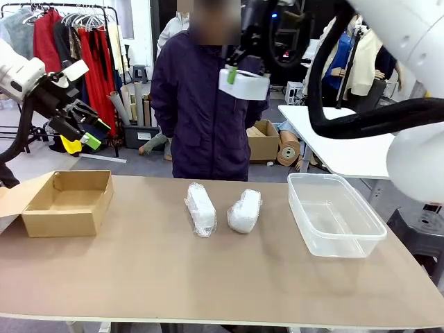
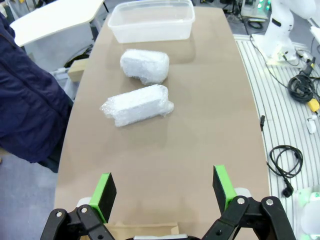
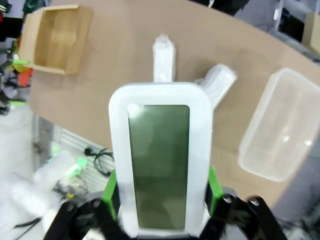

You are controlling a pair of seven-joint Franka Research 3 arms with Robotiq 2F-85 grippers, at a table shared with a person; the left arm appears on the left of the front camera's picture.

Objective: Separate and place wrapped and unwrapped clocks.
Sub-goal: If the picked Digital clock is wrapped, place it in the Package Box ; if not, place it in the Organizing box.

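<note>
You see the right gripper (image 3: 161,195) clenched on the bare white clock (image 3: 159,150) in the lower middle of the right wrist frame. Its green pads (image 3: 212,186) press against the clock's two long sides. The grey-green screen faces the camera and is blank. In the front view the clock hangs in the air at upper centre of the frame, in front of a person (image 1: 205,104) in a dark jacket who stands at the far edge of the table (image 1: 139,277).

Two bubble-wrapped clocks lie side by side on the brown tabletop at the middle of the front frame, near each other but apart. The longer bundle (image 1: 200,208) is on the left and the stubbier bundle (image 1: 244,210) on the right. A clear plastic tub (image 1: 350,244) sits just right of them at centre right. An open cardboard box (image 1: 59,223) sits at the left edge of the frame.

Your left gripper (image 2: 165,187) is released. In the front view it hovers at upper left of the frame, above the cardboard box. In the left wrist view its green pads stand wide apart at the bottom edge, with bare tabletop between them. Beyond them the longer bundle lies at mid-frame, the stubbier bundle above it and the tub at the top.
</note>
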